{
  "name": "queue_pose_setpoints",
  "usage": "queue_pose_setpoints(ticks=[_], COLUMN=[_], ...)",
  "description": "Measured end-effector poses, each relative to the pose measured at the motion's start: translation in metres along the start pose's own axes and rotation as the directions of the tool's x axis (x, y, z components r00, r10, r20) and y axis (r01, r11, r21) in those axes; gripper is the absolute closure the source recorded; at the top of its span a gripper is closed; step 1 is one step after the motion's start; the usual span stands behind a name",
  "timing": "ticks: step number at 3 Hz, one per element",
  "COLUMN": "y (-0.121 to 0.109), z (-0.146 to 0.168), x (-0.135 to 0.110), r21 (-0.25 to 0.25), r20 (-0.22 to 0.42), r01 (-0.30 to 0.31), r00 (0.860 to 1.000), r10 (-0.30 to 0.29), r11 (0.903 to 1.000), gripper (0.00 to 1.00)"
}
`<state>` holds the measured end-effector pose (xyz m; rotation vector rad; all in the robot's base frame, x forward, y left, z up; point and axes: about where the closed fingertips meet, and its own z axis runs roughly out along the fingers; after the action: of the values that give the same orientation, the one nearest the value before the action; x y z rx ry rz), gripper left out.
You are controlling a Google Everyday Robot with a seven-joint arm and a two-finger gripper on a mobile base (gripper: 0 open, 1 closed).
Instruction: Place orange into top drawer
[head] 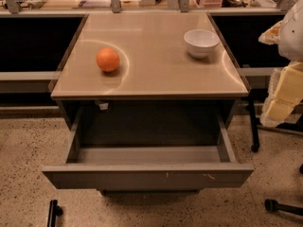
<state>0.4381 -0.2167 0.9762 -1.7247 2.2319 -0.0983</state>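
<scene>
The orange sits on the tabletop, in the left half as the camera sees it, roughly midway between the back and front edges. It touches nothing but the surface under it. A white bowl stands upright on the right half, nearer the back edge and well apart from the fruit.

The gripper shows at the right border of the view as pale yellow and white shapes, partly cut off by the frame. It hangs beyond the right edge of the tabletop, at about the level of the front corner and off the surface. Whether it is spread or closed I cannot tell, and it holds nothing that can be made out. The orange lies well apart from it, across most of the tabletop's width, with the bowl roughly between them but further back.

Below the tabletop the top drawer stands pulled out toward the camera, its grey floor and side walls in view. Its flat front panel carries a few small light scratches right of centre. The cabinet rests on a speckled floor.
</scene>
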Motion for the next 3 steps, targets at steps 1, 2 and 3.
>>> queue_pose_setpoints(ticks=[1,2,3], y=[0.0,-0.007,-0.045], z=[0.0,0.001,0.018], x=[0.0,-0.001,-0.012], r21=[0.0,0.01,0.04], r20=[0.0,0.022,0.102], r01=[0.0,0.001,0.01], r00=[1.0,1.0,0.995], r10=[0.0,-0.001,-0.014], r11=[1.0,0.9999,0.9991], gripper=[0.0,0.0,0.0])
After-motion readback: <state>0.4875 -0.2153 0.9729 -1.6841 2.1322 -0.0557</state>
